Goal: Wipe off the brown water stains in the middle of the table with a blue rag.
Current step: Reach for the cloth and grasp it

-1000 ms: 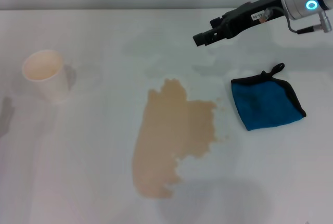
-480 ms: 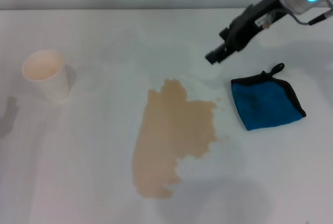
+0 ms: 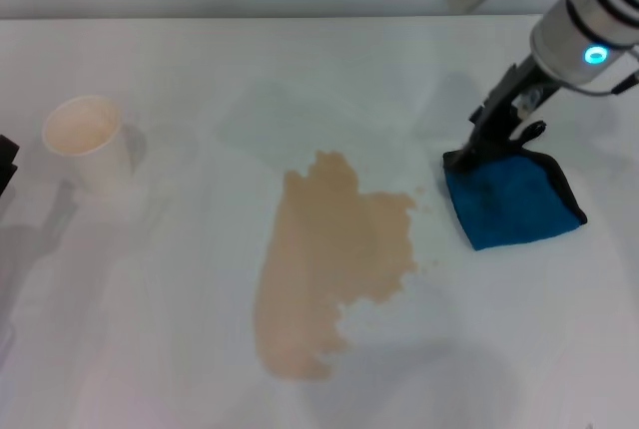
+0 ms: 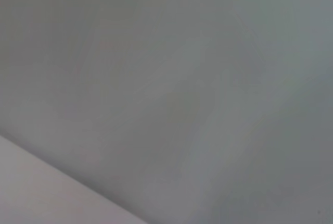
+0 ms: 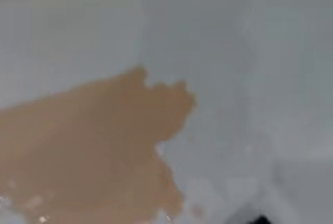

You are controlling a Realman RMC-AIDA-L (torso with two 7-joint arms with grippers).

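Step in hand, as I judge it: reaching for the cloth; no wiping begun. Nearest me, the brown water stains are lying mid-table, running toward the near edge, unwiped. Beyond and toward the right edge, the blue rag is lying flat, just beside the stain but apart from it. I am lowering my right gripper onto the rag's far-left corner; whether its fingers are open or shut, I cannot tell. Next move calls for pinching that corner, then dragging the rag across the stain. My left gripper is moving slowly at the left edge. The table is plain white; a paper cup is standing far left.
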